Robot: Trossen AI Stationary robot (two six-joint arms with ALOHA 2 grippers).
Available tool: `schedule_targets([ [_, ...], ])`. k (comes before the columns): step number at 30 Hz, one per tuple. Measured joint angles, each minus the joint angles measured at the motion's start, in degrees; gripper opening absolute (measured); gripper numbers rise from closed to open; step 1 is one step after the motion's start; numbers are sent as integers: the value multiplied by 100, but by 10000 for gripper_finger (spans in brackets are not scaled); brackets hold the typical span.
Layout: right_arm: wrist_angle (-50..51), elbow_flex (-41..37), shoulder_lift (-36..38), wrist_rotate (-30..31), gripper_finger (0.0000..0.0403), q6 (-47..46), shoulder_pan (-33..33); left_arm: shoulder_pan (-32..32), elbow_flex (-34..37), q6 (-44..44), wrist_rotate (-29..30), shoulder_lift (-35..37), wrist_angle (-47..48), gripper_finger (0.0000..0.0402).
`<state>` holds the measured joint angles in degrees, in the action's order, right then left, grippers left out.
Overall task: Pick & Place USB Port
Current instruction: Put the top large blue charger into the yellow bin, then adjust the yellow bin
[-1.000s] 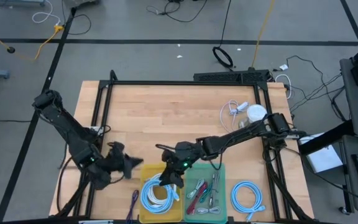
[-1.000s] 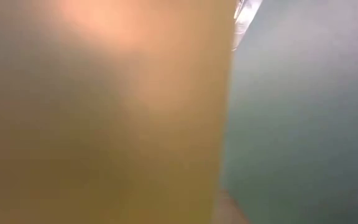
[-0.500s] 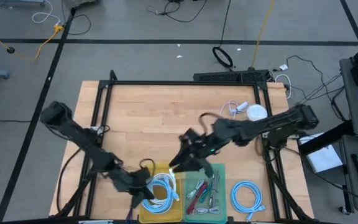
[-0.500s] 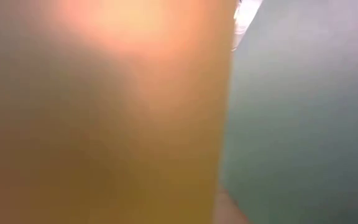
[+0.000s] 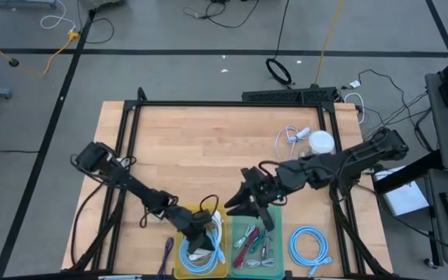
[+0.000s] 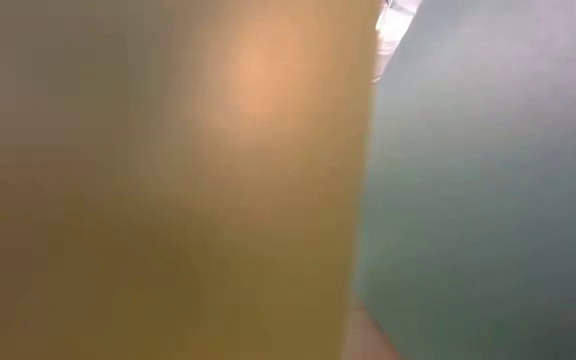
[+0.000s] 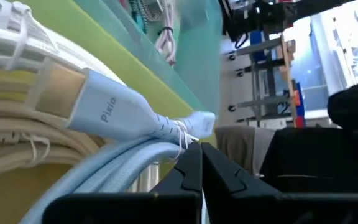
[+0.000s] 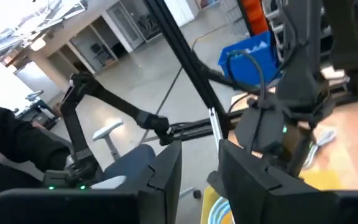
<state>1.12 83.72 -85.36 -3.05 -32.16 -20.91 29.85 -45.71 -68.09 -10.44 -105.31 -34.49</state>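
A coil of white and pale-blue USB cables [image 5: 201,237] lies in the yellow bin [image 5: 179,263] at the near edge. The left wrist view shows a pale-blue plug [image 7: 114,112] on that coil. My left gripper [image 5: 202,239] is low inside the bin, shut, with its tips [image 7: 196,155] right beside the pale-blue strands [image 7: 135,163]. My right gripper [image 5: 243,204] hangs open above the far rim of the teal bin [image 5: 277,233], with nothing between its fingers [image 8: 197,168]. My left gripper comes into the yellow bin slanting down from the table's left. Its shut fingertips stand against the coil's pale-blue strands [image 7: 166,149]. I cannot tell whether they touch.
The teal bin holds red and grey cables [image 5: 253,239]. Another pale-blue coil [image 5: 309,245] lies on the table to its right. A white cable and a round white thing [image 5: 317,141] sit at the far right. The two bins' walls [image 6: 268,200] fill the low view.
My left gripper has swung from the table left of the yellow bin toward the right and down into that bin, tipping flatter as it went. My right gripper has risen off the yellow bin's coil and drawn back toward the right. The coil has stayed in the bin.
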Motion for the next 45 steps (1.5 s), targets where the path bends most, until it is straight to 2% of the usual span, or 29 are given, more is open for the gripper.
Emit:
schedule_targets([
  [5, -393, -351, -1, 15, 97, -308, -39, -35, -16, -6, 161, 7, 1097, 0],
  [8, -572, -412, 20, 5, 95, -315, -115, -20, -28, -79, 238, 23, 1447, 0],
  [14, -729, -474, 17, 39, 95, -313, -126, -16, -21, -144, 245, 17, 1424, 0],
  [19, -838, -474, 17, 21, 95, -307, -139, -16, 39, -45, 100, 13, 990, 0],
  [22, -918, -474, 17, 29, 94, -287, -132, 4, 44, 44, 247, 263, 1135, 0],
  [31, -993, -474, 17, 37, 94, -272, -109, -5, 57, 323, 691, 1524, 2416, 0],
  [36, -991, -475, 17, 35, 94, -254, -27, -5, 55, 334, 842, 1776, 2689, 0],
  [39, -992, -476, 17, 33, 94, -260, -1, 2, 45, 423, 1237, 1932, 2962, 0],
  [41, -992, -475, 17, 33, 93, -254, -1, -58, 46, 523, 1704, 2235, 3753, 0],
  [45, -992, -476, 17, 31, 93, -254, -4, -428, 37, 382, 3032, 2935, 5267, 0],
])
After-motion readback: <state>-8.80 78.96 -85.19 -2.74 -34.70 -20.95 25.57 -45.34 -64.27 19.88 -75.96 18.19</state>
